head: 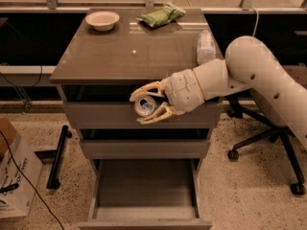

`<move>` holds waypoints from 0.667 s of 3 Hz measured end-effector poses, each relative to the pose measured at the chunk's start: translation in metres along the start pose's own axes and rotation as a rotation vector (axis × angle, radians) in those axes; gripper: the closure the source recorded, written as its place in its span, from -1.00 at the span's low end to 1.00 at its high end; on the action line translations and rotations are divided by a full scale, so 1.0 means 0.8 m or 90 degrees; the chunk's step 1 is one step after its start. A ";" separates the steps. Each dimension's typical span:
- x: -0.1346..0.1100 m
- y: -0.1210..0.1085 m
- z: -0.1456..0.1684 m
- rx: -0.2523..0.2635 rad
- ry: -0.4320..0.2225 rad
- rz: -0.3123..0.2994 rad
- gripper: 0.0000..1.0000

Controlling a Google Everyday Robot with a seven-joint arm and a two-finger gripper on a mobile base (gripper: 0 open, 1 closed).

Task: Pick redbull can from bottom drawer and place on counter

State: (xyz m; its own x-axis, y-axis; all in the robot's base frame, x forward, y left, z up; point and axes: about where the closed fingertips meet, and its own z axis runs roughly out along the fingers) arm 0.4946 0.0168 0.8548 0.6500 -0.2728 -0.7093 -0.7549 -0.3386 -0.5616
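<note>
My gripper (145, 105) is shut on the redbull can (144, 105), whose shiny silver top faces the camera. It holds the can in the air in front of the top drawer, just below the front edge of the counter (115, 56). The bottom drawer (144, 195) is pulled open below, and its tray looks bare. The white arm reaches in from the right.
On the counter stand a white bowl (102, 20) at back left, a green bag (160, 16) at back middle, and a clear plastic bottle (206, 47) at the right edge. An office chair (268, 138) is to the right, a cardboard box (14, 176) at the left floor.
</note>
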 end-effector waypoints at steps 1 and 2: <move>-0.005 -0.027 -0.018 0.051 0.025 -0.006 1.00; -0.006 -0.050 -0.035 0.117 0.061 -0.016 1.00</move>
State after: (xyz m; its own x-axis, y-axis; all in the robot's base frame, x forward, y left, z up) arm 0.5242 0.0062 0.8928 0.6673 -0.3545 -0.6550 -0.7360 -0.1794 -0.6527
